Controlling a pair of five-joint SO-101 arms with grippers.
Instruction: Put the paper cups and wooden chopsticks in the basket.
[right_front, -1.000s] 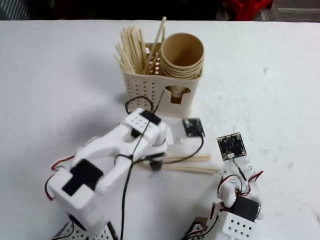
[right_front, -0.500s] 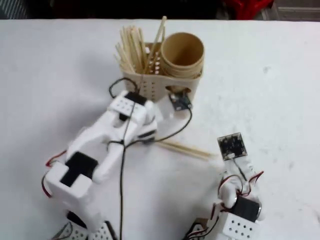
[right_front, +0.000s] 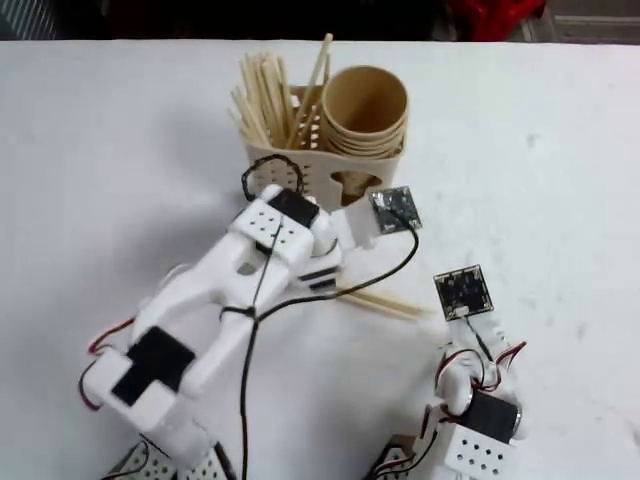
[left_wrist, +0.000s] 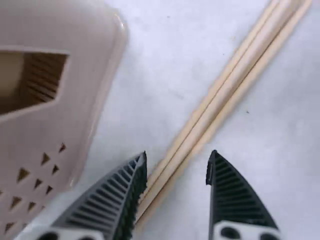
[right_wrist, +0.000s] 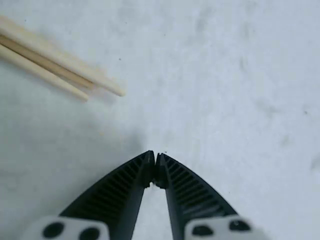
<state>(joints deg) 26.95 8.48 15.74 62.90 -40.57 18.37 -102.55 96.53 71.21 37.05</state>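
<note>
My left arm (right_front: 225, 300) stretches out low, and my left gripper (left_wrist: 176, 169) is spread apart. My right gripper (right_wrist: 154, 170) is pinched tight, pointing down.

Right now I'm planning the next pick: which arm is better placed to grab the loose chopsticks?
Left. The left gripper, open, straddles the chopsticks beside the basket; the right gripper is shut, apart from them.

The basket (left_wrist: 60, 115) stands just beside the left claw (left_wrist: 177, 154); its other side opens onto table (left_wrist: 280, 125).
</note>
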